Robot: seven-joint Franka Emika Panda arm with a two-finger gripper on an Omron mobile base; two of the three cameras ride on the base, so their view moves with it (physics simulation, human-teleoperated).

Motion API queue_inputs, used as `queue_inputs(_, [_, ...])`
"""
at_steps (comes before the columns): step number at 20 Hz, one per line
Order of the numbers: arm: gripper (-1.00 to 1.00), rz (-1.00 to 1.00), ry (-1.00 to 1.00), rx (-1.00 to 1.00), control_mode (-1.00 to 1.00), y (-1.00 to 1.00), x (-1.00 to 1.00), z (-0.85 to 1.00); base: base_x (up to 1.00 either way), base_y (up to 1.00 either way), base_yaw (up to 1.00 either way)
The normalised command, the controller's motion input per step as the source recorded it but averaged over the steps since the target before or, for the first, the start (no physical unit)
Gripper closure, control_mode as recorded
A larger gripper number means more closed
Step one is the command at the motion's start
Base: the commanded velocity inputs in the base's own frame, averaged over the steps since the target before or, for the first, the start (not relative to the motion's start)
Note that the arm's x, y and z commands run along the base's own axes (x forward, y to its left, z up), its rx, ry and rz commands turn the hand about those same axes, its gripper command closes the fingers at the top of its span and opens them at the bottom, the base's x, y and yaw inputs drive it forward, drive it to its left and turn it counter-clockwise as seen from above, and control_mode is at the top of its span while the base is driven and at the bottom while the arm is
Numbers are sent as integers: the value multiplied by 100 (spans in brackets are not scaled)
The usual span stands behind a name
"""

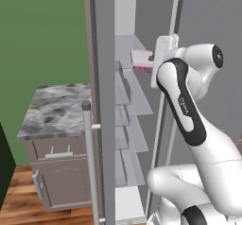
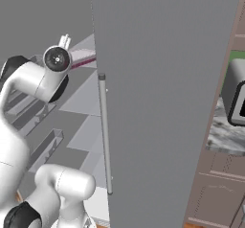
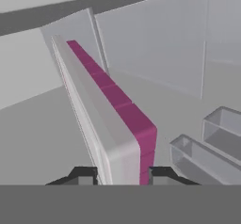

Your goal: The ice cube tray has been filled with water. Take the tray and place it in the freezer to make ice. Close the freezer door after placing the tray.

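Inside the freezer (image 1: 134, 125), over an upper shelf, the gripper (image 3: 121, 175) is clamped narrow on the near end of the tray (image 3: 106, 110). The tray's long axis runs straight away from the hand, deeper into the compartment, so setting it down looks like a matter of lowering onto the shelf just beneath. The hand view shows the grip itself, as does the left base view. The left base view also shows the freezer door (image 1: 103, 101) standing wide open.
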Motion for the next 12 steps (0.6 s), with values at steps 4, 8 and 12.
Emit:
queue_inputs(4, [100,0,6,-2,-100,1,42,0,0,0,0])
queue_inputs(8, [100,0,7,-3,-100,3,43,0,0,0,0])
queue_inputs(12, [100,-1,7,-3,-100,5,44,0,0,0,0])
